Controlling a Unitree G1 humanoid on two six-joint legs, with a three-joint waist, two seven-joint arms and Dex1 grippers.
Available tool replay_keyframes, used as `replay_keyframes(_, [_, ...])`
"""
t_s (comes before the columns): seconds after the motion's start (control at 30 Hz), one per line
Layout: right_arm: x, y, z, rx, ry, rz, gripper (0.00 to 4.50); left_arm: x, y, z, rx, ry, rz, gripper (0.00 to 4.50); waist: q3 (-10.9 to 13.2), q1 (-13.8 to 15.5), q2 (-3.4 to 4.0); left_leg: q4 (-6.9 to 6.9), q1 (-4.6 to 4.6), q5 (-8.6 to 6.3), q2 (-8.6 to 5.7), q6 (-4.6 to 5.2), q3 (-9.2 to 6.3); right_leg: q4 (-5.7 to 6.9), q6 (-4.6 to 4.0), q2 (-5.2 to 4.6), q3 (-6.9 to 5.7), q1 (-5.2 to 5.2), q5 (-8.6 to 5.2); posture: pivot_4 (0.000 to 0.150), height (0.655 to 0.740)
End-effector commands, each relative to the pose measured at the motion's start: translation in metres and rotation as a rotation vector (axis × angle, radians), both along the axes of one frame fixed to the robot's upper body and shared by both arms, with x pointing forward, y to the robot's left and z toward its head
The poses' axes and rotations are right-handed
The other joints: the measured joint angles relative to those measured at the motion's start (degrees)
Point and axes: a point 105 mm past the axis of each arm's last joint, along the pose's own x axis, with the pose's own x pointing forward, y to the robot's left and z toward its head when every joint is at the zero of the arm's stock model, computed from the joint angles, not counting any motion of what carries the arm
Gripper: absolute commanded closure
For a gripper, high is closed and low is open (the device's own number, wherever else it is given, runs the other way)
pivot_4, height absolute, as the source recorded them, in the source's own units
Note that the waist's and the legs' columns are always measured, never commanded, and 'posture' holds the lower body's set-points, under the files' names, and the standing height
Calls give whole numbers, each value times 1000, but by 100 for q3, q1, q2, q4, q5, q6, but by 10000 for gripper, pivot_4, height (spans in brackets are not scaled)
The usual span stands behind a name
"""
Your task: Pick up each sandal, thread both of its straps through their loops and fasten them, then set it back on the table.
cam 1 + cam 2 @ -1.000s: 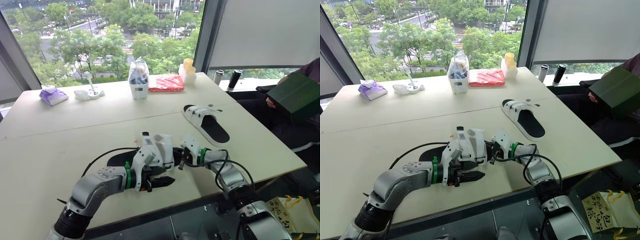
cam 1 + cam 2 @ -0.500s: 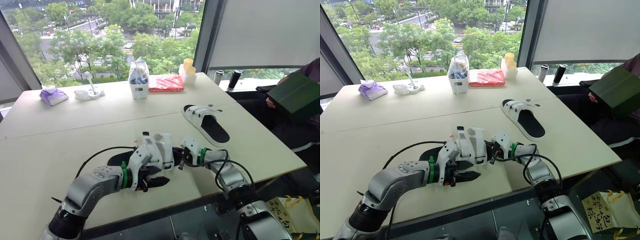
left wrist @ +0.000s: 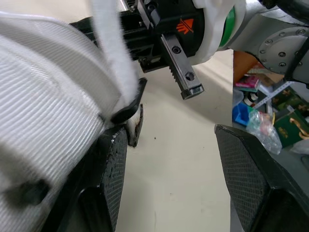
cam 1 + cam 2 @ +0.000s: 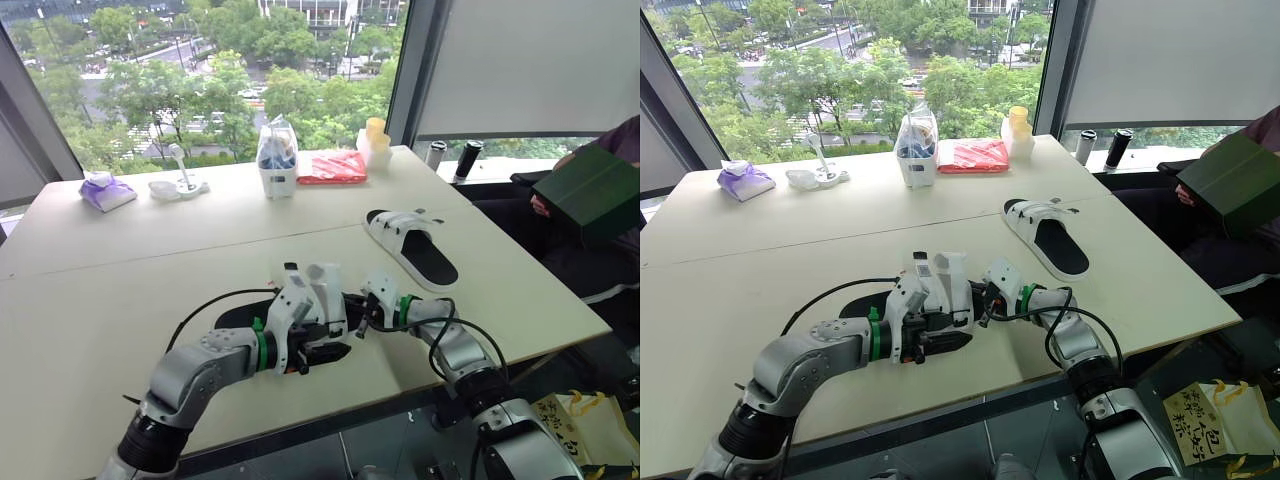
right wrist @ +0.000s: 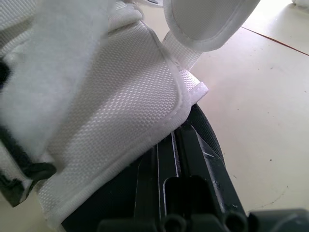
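On the near table, your left gripper is part open beside the sandal's white strap, while the right gripper's grip cannot be told.

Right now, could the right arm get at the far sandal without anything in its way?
Probably yes. The far sandal lies on the robot's right, with bare table between it and the right gripper. But that gripper is at the near sandal, by its strap, so it would have to leave that first.
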Motion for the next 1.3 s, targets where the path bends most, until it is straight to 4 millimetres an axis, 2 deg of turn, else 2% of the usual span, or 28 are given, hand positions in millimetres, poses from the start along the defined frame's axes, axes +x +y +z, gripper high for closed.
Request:
replay_keyframes(0.03, [-28, -8, -74, -138, 260, -5, 45000, 11, -5, 4, 17, -59, 21, 15793, -1, 3, -1, 1, 0, 0, 0, 0, 0, 0, 0, 0, 0, 1, 0, 1500, 7400])
replay_keyframes(0.07, [-28, -8, -74, -138, 260, -6, 45000, 11, -6, 3, 17, -57, 21, 15793, -1, 4, 0, 1, 1, 0, 0, 0, 0, 0, 0, 0, 0, 1, 0, 1500, 7400])
replay_keyframes(0.17, [-29, -9, -74, -137, 260, -9, 45000, 12, -5, 2, 19, -63, 30, 24149, -1, 5, 0, 3, 2, 0, 0, 0, 0, 0, 0, 0, 0, 2, 0, 1500, 7400])
replay_keyframes(0.3, [-30, -9, -75, -137, 262, -11, 45000, 17, -2, 2, 11, -54, 66, 44526, -1, -1, 0, 1, 3, 0, 0, 0, -1, 1, 0, 0, 0, 1, 0, 1500, 7400])
replay_keyframes(0.5, [-31, -10, -77, -141, 265, -10, 45000, 13, 2, 4, -23, -11, 63, 44873, -1, -2, 0, 1, 2, 0, 0, 0, -1, 0, 0, 0, 0, 1, 0, 1500, 7400])
replay_keyframes(0.57, [-30, -10, -76, -142, 264, -10, 45000, 4, 6, 6, -38, 17, 15, 44873, -1, -19, 0, 0, 2, 0, 0, 0, -1, 1, 0, 0, 0, 0, 0, 1500, 7400])
replay_keyframes(0.73, [-29, -10, -75, -144, 261, -8, 45000, -36, 14, 17, -51, 68, -224, 44873, 0, -40, -1, -14, 9, -10, 7, 16, -2, 19, 0, 12, 1, -11, 1, 1500, 7400])
replay_keyframes(0.8, [-29, -9, -75, -144, 260, -6, 45000, -43, 17, 22, -56, 74, -281, 44873, -2, -22, 4, -16, 9, -27, 22, 48, -9, 19, -3, 35, 5, -16, -1, 1500, 7400])
replay_keyframes(1.03, [-28, -10, -75, -147, 260, -6, 45000, -58, 15, 46, -120, 51, -445, 44873, 3, -6, 19, 1, 1, -29, 21, 45, -58, -7, -22, 60, 4, -18, 4, 1500, 7400])
replay_keyframes(1.13, [-28, -11, -75, -149, 261, -8, 45000, -57, 13, 60, -170, 43, -469, 44873, 3, -24, 19, 0, -6, -29, 17, 45, -59, -14, -21, 59, 7, -10, 4, 1500, 7400])
replay_keyframes(1.3, [-28, -12, -76, -150, 263, -10, 45000, -31, 8, 86, -312, 23, -373, 44873, 3, -10, 18, -6, -5, -28, 19, 48, -74, 4, -20, 75, 6, -12, 6, 1500, 7400])
